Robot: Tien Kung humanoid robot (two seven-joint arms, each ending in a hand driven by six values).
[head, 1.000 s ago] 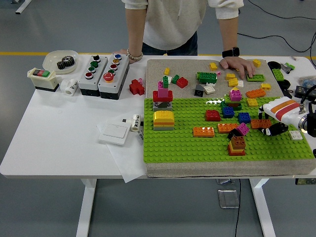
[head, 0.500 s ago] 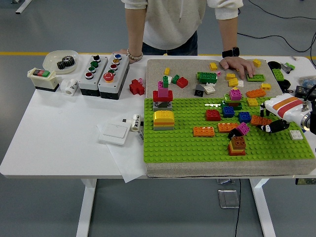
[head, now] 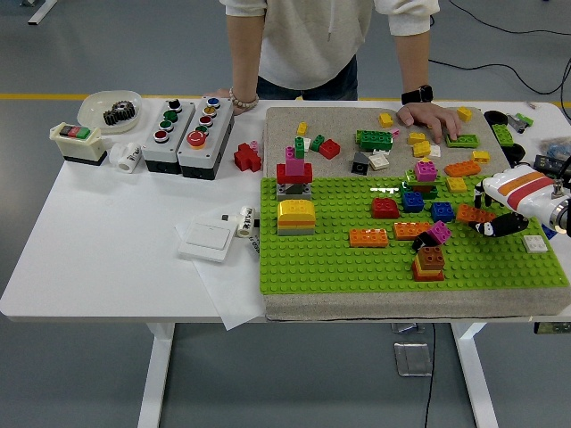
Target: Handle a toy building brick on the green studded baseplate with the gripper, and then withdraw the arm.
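Orange brick point(head: 474, 214) lifted just off green baseplate point(head: 357, 267), rt edge; my right hand point(head: 501, 223) low beside it, black fingers curled, gripping it. Forearm level.

The baseplate point(head: 339, 263) lies at the lower right of the counter point(head: 116, 259), on a mat point(head: 285, 120) that reaches toward the frame's top. Bricks stand across the baseplate's upper half; loose bricks point(head: 375, 140) lie on the mat behind it. Left of the mat sit two button boxes point(head: 187, 127), a switch point(head: 78, 143) and a bowl point(head: 98, 105) at upper left. A wall switch point(head: 206, 241) lies on paper just left of the baseplate.
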